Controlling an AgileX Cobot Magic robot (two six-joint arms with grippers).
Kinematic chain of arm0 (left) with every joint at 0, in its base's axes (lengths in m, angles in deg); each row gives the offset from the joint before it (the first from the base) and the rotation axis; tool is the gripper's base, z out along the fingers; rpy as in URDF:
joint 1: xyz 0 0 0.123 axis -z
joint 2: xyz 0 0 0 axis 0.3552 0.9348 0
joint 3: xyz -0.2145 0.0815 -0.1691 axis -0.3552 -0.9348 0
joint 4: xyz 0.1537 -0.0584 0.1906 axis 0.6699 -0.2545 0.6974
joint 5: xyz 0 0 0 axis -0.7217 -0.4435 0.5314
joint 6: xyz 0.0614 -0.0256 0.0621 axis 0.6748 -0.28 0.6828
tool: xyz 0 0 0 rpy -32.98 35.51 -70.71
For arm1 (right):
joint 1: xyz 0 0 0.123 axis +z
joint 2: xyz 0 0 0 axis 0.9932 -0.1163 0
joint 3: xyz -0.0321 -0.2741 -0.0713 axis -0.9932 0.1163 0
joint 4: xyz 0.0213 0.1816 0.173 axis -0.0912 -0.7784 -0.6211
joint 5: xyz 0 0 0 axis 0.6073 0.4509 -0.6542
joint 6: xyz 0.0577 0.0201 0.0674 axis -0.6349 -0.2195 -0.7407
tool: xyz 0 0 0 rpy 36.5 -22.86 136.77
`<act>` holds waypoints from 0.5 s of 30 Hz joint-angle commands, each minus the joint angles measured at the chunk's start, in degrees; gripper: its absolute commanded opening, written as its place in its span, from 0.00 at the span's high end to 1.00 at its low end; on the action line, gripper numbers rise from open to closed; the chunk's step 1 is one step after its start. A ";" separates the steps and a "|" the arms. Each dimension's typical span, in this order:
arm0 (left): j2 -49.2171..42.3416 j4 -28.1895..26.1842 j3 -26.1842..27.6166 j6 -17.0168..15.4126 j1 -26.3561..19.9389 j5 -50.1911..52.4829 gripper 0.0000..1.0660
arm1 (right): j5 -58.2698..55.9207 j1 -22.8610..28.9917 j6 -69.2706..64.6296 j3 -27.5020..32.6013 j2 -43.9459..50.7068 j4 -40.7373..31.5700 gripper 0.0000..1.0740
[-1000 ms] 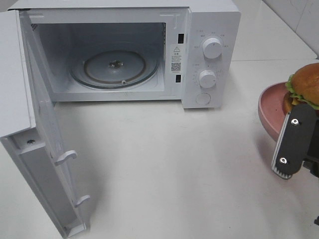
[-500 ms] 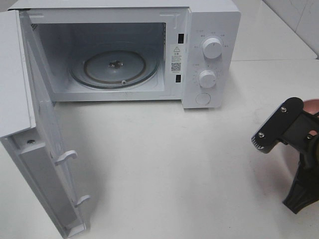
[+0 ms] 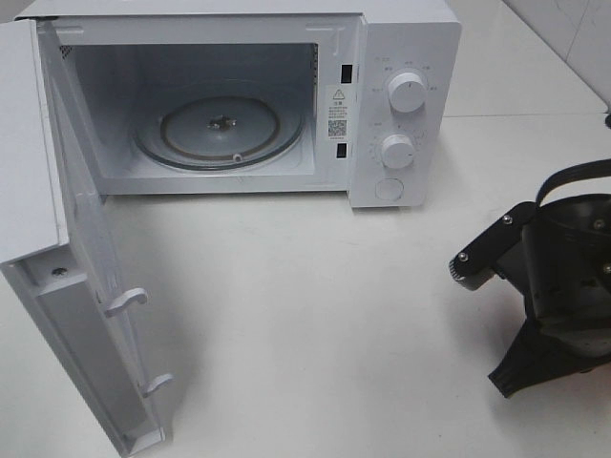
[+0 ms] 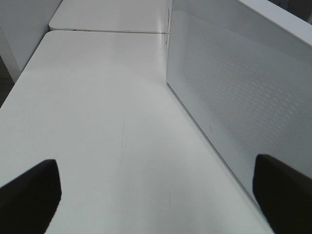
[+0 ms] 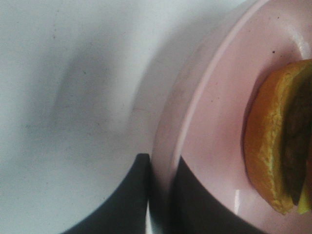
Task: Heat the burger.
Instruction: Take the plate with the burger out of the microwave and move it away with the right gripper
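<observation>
A: Entry. Since a second ago my right arm point(image 3: 549, 286) has swung in from the right edge toward the middle of the table. In the high view the burger and pink plate were plain beside the microwave then; now the arm's dark body covers the burger and most of the plate.

B: So where is the burger?

A: Only the right wrist view gives it. The burger point(image 5: 280, 146) sits on the pink plate point(image 5: 214, 131), its orange bun edge and dark filling at the frame's border. The right gripper point(image 5: 161, 190) is pinched on the plate's rim, one dark finger outside the rim, one inside, both pressed against it.

B: Plate resting on the table?

A: I cannot tell. White table point(image 5: 63, 97) shows beyond the rim with a soft shadow on it, nothing more.

B: Microwave?

A: High view only: microwave point(image 3: 401, 57) at the back, its door point(image 3: 86, 286) swung fully open on the left, glass turntable point(image 3: 220, 129) bare inside, two knobs on the right panel.

B: Left side?

A: The left arm is outside the high view. Its wrist view shows the left gripper point(image 4: 156, 195) spread wide, dark fingertips at both lower corners, grasping nothing, over the table beside a white perforated panel of the microwave.
</observation>
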 commanded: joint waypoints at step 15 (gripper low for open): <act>-0.46 0.23 -0.11 0.00 -0.11 0.52 0.06 | 3.21 -6.36 -10.66 -0.57 -9.11 6.19 0.99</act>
